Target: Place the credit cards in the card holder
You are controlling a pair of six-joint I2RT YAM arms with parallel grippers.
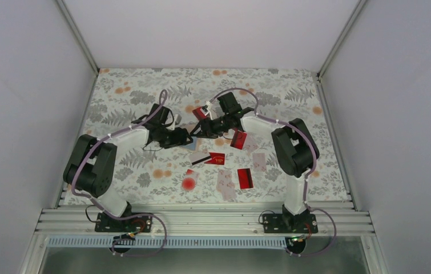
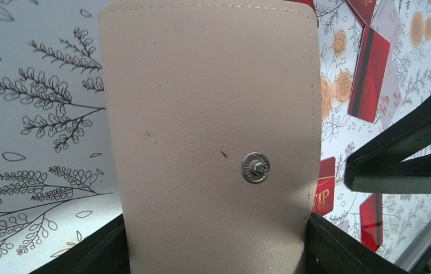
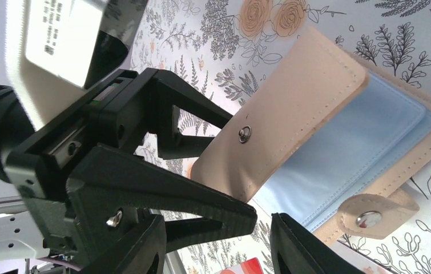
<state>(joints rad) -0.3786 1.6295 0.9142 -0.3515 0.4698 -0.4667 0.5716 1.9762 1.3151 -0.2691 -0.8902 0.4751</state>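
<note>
Black left fingers (image 2: 338, 251) pinch the raised, snap-studded flap of the tan, grained card holder (image 2: 201, 114) | right fingers (image 3: 139, 245) stand apart, gripping nothing, just short of its smooth pale-blue lining | beyond, glossy red credit cards (image 2: 368, 74) lie scattered flat on the floral worktop (image 2: 30, 57).

"VIP" in gold letters stands on a red card (image 1: 217, 159) lying near the middle of the table, and it also reads so from the left wrist. A white label (image 3: 59, 31) carries print too small to read
</note>
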